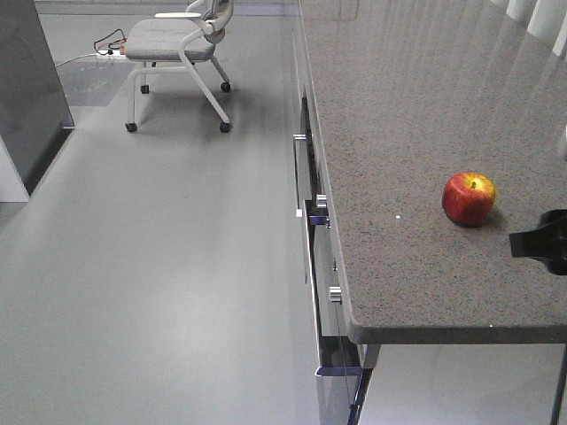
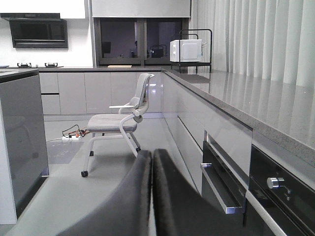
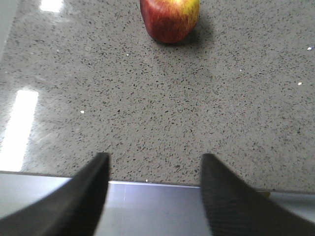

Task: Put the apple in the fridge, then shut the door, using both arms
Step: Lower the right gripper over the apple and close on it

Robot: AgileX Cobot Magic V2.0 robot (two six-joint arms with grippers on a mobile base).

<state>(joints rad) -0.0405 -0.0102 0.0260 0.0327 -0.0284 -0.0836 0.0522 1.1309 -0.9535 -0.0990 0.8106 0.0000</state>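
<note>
Exterior front-facing view: chair (image 1: pixel 177 44) stands on the floor (image 1: pixel 159 266) at far left. The counter (image 1: pixel 399 115) carries the apple (image 1: pixel 469 198) toward its right side. Left hand (image 2: pixel 151 191): clenched, holding nothing. Right hand (image 3: pixel 155 164): released, with the apple ahead of it, not touching.

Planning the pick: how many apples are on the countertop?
1. The apple sits on the speckled countertop, ahead of the open right gripper; off-frame counter areas could hide more.
</note>
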